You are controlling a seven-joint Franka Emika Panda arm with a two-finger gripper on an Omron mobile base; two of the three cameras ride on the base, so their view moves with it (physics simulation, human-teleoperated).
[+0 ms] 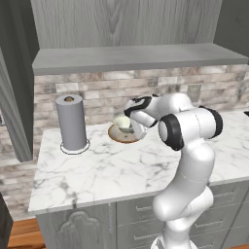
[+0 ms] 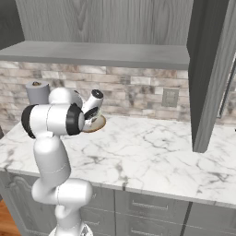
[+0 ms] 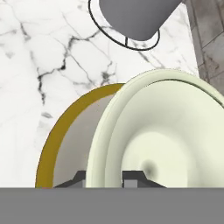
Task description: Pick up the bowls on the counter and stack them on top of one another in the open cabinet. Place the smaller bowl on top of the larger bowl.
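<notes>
Toward the back edge of the counter point(image 1: 121, 170), left base view: larger bowl point(image 1: 118, 136) sits flat on the marble, smaller bowl point(image 1: 122, 122) over it at the gripper point(image 1: 130, 124). Contact between the two bowls can't be judged here. Grey paper-towel roll point(image 1: 71, 121) stands upright nearer the counter's left edge, apart from the bowls. Open cabinet point(image 1: 136, 57) shelf board runs above a brick backsplash point(image 1: 97, 92).

Right base view: arm hides most of the bowls; a sliver of the larger bowl's rim point(image 2: 97, 125) shows near the back edge. Wall outlet point(image 2: 170, 97) on the backsplash; drawer fronts point(image 2: 152, 205) below the counter.

Hand view: smaller bowl point(image 3: 162, 135) tilted, its rim sits between the two fingertips point(image 3: 133, 177), so the claw pinches it. Larger bowl point(image 3: 61, 140) is behind it, interior bare.
</notes>
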